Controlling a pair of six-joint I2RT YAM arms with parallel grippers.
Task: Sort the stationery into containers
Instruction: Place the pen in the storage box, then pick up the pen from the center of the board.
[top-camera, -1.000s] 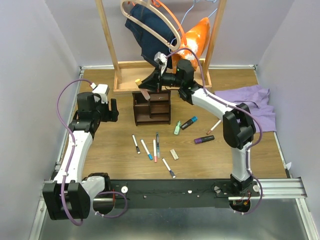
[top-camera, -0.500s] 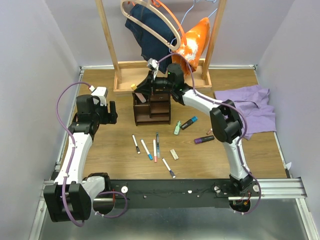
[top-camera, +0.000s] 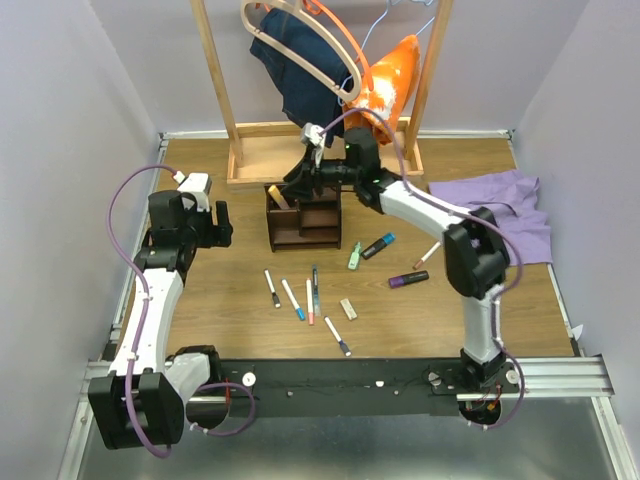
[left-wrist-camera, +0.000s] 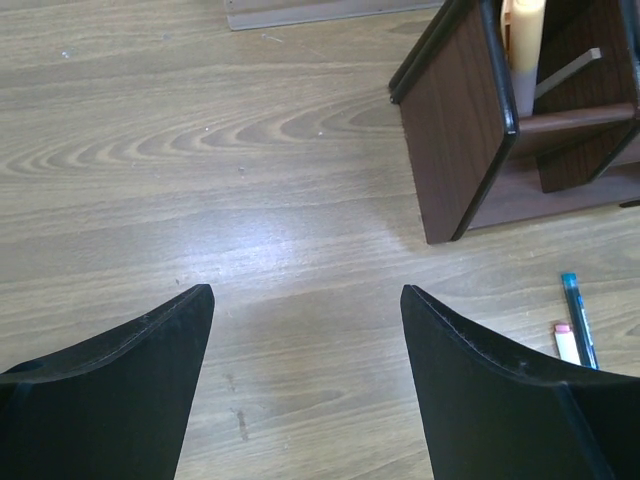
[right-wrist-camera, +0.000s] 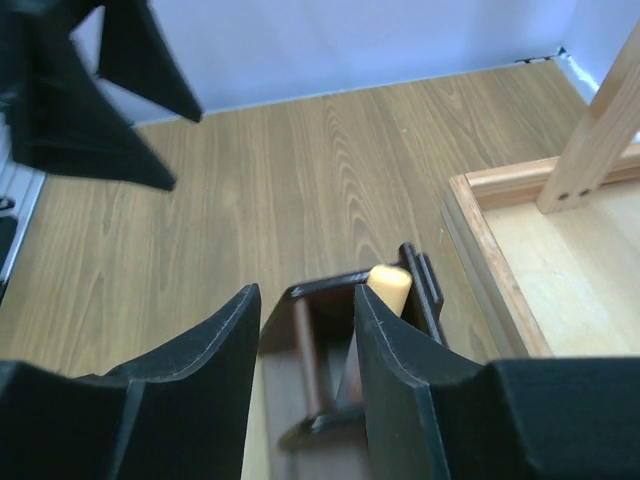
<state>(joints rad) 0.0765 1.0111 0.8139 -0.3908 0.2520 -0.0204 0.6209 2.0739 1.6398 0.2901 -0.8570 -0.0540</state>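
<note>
Stationery: loose pens, green highlighter, purple highlighter and eraser lie on the table near of the organizer. One beige item stands in its far-left slot. Step in hand, as judged: clearing that slot after a deposit. Best done by lifting straight up, so no finger catches the slot wall and tips the organizer, then swinging near for the next piece. Right gripper: above the slot, jaws partly apart, nothing between them. Left gripper: jaws wide apart, empty, over bare table left of the organizer.
</note>
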